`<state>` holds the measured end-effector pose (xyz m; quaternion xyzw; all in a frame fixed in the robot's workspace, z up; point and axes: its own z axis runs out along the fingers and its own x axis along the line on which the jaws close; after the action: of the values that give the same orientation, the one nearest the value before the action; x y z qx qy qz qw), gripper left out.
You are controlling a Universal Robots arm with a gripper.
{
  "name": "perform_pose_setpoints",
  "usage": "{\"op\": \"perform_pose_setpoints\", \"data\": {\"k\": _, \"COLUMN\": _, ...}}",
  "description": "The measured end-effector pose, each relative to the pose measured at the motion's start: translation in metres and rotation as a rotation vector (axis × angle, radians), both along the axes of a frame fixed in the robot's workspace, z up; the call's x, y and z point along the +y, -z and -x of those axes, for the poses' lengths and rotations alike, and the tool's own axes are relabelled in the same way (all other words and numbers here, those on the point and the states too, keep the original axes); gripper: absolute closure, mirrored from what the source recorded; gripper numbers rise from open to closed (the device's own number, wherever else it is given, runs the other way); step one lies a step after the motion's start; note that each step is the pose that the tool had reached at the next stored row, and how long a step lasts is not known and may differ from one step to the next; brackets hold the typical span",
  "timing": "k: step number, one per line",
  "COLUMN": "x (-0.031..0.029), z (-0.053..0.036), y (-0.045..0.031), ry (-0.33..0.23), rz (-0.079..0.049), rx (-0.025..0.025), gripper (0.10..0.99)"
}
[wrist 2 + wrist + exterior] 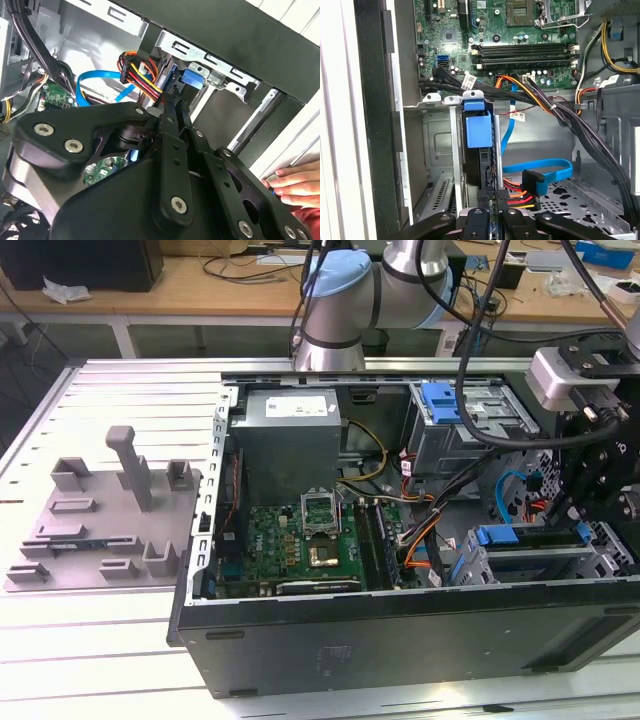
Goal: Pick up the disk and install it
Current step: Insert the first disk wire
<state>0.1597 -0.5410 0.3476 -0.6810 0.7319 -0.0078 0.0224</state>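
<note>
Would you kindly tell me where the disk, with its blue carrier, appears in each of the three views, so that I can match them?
Exterior view: the disk sits in the drive cage, on the exterior view's right.
Second wrist view: the disk lies in the cage, just beyond the tool.
First wrist view: the disk stands in the cage, ahead of the tool.
Shared landmark: the blue flat cable beside the cage.

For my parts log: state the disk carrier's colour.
Blue; the disk carrier shows best in the first wrist view.
</note>
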Motion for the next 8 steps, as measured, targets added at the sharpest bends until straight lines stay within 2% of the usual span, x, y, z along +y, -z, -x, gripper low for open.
{"op": "perform_pose_setpoints", "data": {"k": 8, "x": 0.0022, "z": 0.0003, "y": 0.0003, "ry": 0.027, "rz": 0.0, "rx": -0.0016, "gripper": 0.918}}
